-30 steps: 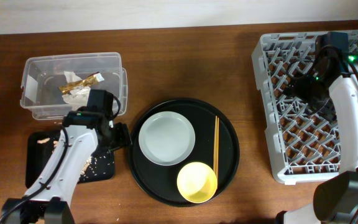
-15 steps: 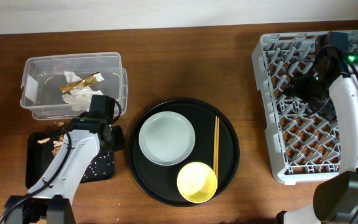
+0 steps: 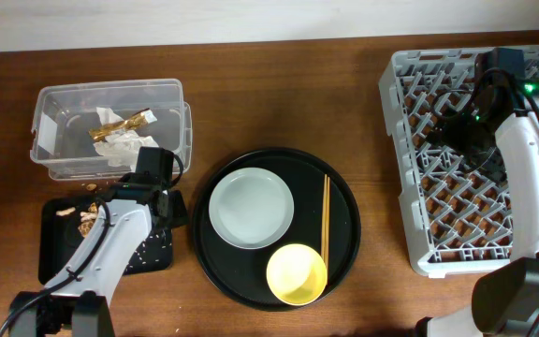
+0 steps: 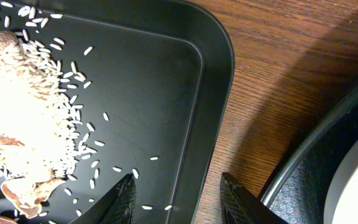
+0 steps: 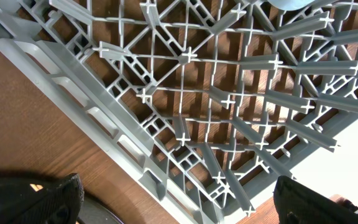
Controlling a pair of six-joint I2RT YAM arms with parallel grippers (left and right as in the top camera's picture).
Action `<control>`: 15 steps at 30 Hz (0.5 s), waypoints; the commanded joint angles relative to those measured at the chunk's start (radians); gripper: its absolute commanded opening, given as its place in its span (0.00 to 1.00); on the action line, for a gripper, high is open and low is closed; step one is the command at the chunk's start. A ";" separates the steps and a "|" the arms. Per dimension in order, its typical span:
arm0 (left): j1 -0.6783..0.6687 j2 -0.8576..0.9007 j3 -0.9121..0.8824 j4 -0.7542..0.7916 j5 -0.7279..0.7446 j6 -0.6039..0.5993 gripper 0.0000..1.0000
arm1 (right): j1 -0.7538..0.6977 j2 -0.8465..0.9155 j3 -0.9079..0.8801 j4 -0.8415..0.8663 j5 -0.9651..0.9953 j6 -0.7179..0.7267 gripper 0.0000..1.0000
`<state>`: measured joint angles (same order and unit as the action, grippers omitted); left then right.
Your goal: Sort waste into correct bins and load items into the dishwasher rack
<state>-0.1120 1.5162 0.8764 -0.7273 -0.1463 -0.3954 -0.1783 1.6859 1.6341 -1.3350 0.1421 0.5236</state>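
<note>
White arm links, black joints and cables, green light (right arm), black fingers

We see a dark brown wooden table (grain plainly visible) under even light, with a pale wall along its far edge.

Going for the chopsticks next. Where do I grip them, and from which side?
Come straight down on the far half of the chopsticks, jaws closing across them. They lie flat, side by side on the round tray, pointing away from the robot. Their near end is close to the yellow bowl, so the far half looks freest.
</note>
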 commanded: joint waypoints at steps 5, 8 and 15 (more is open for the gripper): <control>-0.003 0.048 -0.008 0.032 0.052 0.080 0.43 | -0.005 0.003 0.002 0.000 0.020 0.009 0.99; -0.003 0.081 -0.008 0.041 0.043 0.080 0.37 | -0.005 0.003 0.002 0.000 0.020 0.009 0.99; -0.003 0.089 -0.008 0.046 0.015 0.087 0.22 | -0.005 0.003 0.002 0.000 0.020 0.009 0.99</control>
<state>-0.1120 1.5993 0.8753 -0.6853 -0.1139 -0.3206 -0.1783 1.6859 1.6341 -1.3350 0.1421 0.5236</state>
